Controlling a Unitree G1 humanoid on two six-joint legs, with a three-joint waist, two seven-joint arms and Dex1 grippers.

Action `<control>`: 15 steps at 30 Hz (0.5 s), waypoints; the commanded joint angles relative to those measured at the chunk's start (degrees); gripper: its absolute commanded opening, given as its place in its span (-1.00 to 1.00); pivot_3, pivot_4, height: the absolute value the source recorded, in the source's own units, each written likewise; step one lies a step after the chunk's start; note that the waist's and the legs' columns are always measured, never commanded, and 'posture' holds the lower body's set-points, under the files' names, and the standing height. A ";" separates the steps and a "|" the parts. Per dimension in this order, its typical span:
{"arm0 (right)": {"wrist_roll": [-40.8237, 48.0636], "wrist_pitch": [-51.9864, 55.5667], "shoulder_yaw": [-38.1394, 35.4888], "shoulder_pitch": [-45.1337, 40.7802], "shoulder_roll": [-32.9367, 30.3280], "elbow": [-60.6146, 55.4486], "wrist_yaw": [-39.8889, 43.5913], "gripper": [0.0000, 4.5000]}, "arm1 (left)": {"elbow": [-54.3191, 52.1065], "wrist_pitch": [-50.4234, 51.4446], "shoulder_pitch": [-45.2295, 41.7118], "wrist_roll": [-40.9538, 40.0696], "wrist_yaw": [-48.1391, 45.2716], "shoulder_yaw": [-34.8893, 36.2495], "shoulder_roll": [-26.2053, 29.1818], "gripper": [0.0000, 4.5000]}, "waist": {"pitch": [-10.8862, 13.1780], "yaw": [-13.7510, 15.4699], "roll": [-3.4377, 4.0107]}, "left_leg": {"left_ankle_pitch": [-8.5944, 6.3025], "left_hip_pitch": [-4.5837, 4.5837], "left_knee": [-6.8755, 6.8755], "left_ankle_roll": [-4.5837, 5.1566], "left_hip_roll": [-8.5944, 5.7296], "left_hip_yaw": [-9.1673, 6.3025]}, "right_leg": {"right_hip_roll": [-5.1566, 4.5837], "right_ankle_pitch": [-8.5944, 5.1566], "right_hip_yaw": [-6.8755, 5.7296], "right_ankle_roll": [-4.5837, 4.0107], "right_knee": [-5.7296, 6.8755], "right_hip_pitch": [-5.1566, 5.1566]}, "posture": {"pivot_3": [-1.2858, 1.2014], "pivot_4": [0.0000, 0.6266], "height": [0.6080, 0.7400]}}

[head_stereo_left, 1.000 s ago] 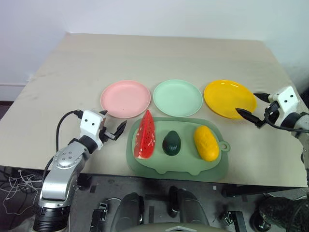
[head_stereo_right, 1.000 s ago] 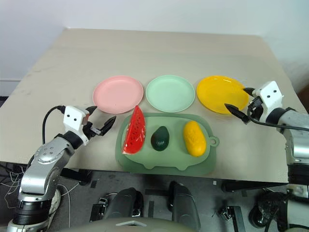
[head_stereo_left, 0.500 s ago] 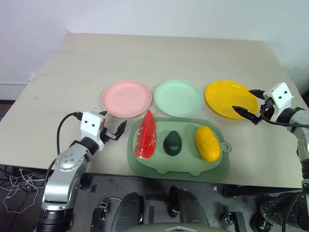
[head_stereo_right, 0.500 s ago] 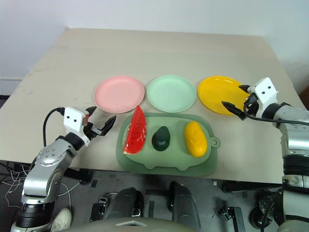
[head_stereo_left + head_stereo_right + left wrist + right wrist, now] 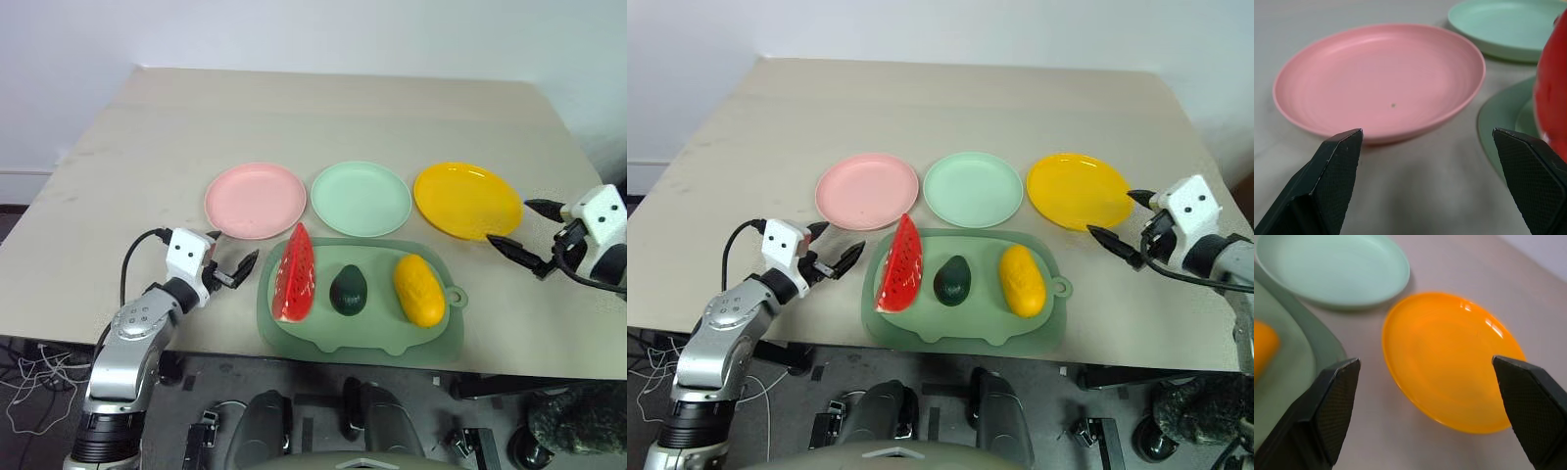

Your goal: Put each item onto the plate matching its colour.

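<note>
Head views: green tray [image 5: 294, 338], the landmark for this entry, lies at the near edge of the bench [image 5: 147, 147] and carries all three items, none yet sorted: watermelon wedge [image 5: 295, 275] standing on its rind at the tray's left end, avocado [image 5: 348, 290] at its middle, yellow fruit [image 5: 418, 289] at its right end. Beyond the tray, in a row matching that order, lie the pink plate [image 5: 255, 200], the mint plate [image 5: 361, 198] and the yellow plate [image 5: 467, 200], all bare; judged, each item sits in front of its own colour so that each needs only a short carry. Left gripper [image 5: 232, 270] hangs just left of the tray, level with the wedge, jaws apart and empty, probably staged to take the wedge. Right gripper [image 5: 529, 239] hangs right of the tray by the yellow plate's near rim, jaws apart and empty. Left wrist view: fingers [image 5: 1332, 171] spread wide, framing the pink plate [image 5: 1376, 83]; the wedge [image 5: 1552, 88] and the tray's edge [image 5: 1498, 122] show beside it, the mint plate [image 5: 1503, 24] behind. Right wrist view: fingers [image 5: 1332, 406] spread wide around the yellow plate [image 5: 1449, 362], with the mint plate [image 5: 1332, 269], the tray's corner [image 5: 1303, 357] and the yellow fruit [image 5: 1261, 347] to the side.
</note>
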 commanded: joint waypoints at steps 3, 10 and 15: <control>12.82 18.76 -6.63 3.70 -0.01 -16.78 -4.82 1.00 | 2.34 -2.99 0.19 -0.85 -3.50 2.44 3.11 0.98 | 0.00 0.07 0.00 | 0.00 -0.06 0.01 0.00 0.02 -0.01 | -0.01 0.00 -0.01 -0.01 -0.01 -0.03 | 0.03 -0.52 1.00; 32.17 42.93 -9.86 -0.88 -0.94 -25.43 -17.48 1.00 | 3.21 -3.09 -1.30 -0.73 -3.99 1.74 3.58 0.98 | -0.01 -0.05 -0.03 | -0.01 -0.11 0.03 0.02 0.01 -0.04 | -0.04 -0.09 -0.02 -0.16 -0.02 -0.05 | 0.03 -0.52 1.00; 37.76 53.00 -4.79 -6.47 -0.98 -25.16 -24.62 1.00 | 1.41 -2.77 -0.28 -0.33 -3.33 1.24 3.27 0.98 | -0.02 0.02 -0.04 | -0.01 -0.21 0.01 0.02 0.01 -0.06 | -0.02 -0.09 -0.02 -0.17 -0.01 -0.16 | 0.03 -0.52 1.00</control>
